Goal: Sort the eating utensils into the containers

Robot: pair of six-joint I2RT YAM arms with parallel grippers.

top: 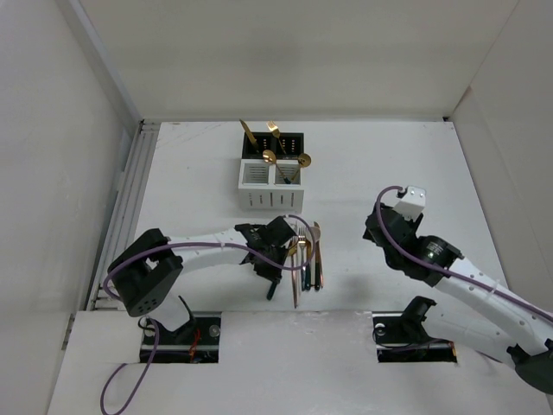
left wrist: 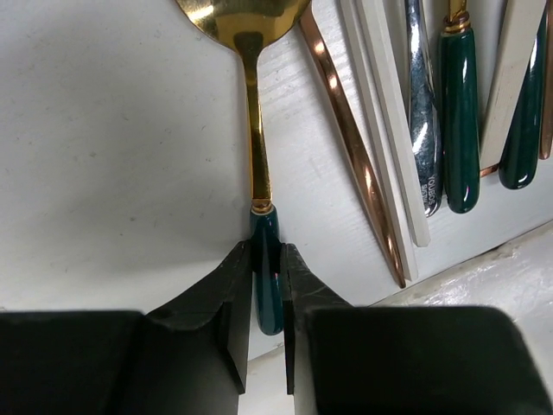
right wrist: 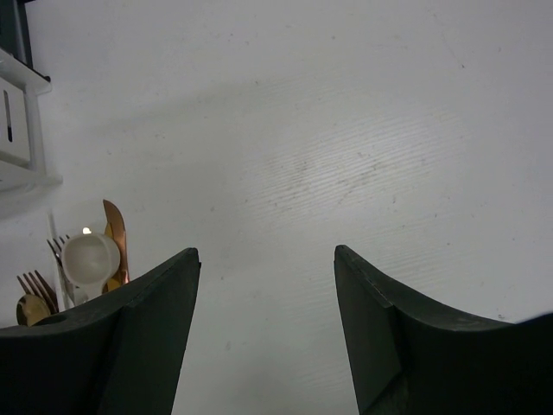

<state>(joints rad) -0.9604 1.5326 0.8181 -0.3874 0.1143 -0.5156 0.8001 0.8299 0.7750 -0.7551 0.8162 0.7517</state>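
The left tool is shut tight on a spoon. It holds the spoon by the end of its dark green handle, and the gold bowl points away from the tool. The spoon lies on the white worktop. Just beside it are more utensils in a small bunch, with a copper fork the nearest one. The right tool is wide and holds nothing, and it hangs over a bare bit of the worktop. Farther back stand the white container and the black container, touching each other. Some gold utensils stand up in them.
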